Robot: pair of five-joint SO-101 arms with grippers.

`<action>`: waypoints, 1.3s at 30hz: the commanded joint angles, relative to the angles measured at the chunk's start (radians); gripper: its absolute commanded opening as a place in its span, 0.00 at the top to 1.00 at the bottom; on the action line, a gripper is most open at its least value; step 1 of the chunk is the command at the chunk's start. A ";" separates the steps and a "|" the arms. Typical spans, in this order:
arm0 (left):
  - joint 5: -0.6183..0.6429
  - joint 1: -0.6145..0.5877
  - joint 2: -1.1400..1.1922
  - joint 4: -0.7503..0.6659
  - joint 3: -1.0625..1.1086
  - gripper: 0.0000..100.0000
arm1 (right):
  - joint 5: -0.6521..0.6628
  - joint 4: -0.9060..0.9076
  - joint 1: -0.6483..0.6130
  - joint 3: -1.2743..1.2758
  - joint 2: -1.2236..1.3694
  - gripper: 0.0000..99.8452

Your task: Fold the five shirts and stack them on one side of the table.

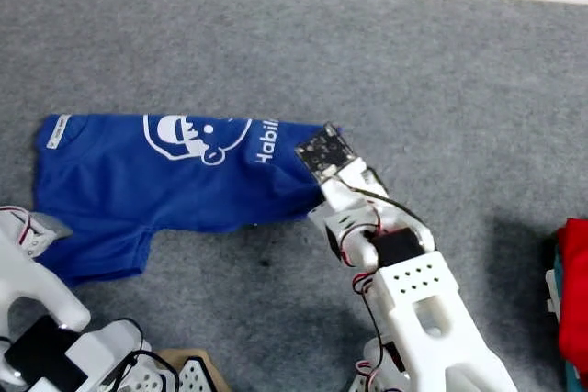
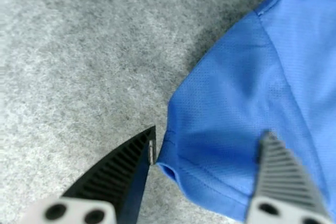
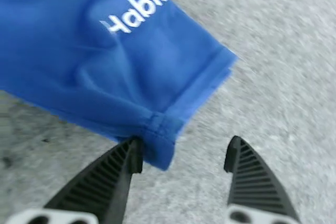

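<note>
A blue shirt (image 1: 175,181) with white print lies flat on the grey table, left of centre. My left gripper (image 1: 37,229) sits at the shirt's near left sleeve. In the left wrist view it (image 2: 210,132) is open, with the sleeve's hemmed corner (image 2: 220,171) between its fingers. My right gripper (image 1: 322,192) is at the shirt's right end. In the right wrist view it (image 3: 185,141) is open and straddles the hem corner (image 3: 163,140), which touches one fingertip. A red shirt (image 1: 574,291) lies at the table's right edge.
Grey felt-like table surface (image 1: 441,89) stretches bare behind and to the right of the blue shirt. A brown flat piece (image 1: 188,364) lies by the left arm's base at the near edge.
</note>
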 commanded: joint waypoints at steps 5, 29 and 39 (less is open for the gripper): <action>-0.011 -0.082 -0.044 -0.002 -0.054 0.66 | -0.002 0.297 -0.042 -0.312 -0.019 0.70; -0.129 -0.091 -0.035 -0.103 0.234 0.67 | -0.120 0.320 -0.381 -0.193 -0.019 0.69; -0.126 -0.028 -0.035 -0.301 0.325 0.93 | -0.120 0.305 -0.381 -0.173 -0.019 0.69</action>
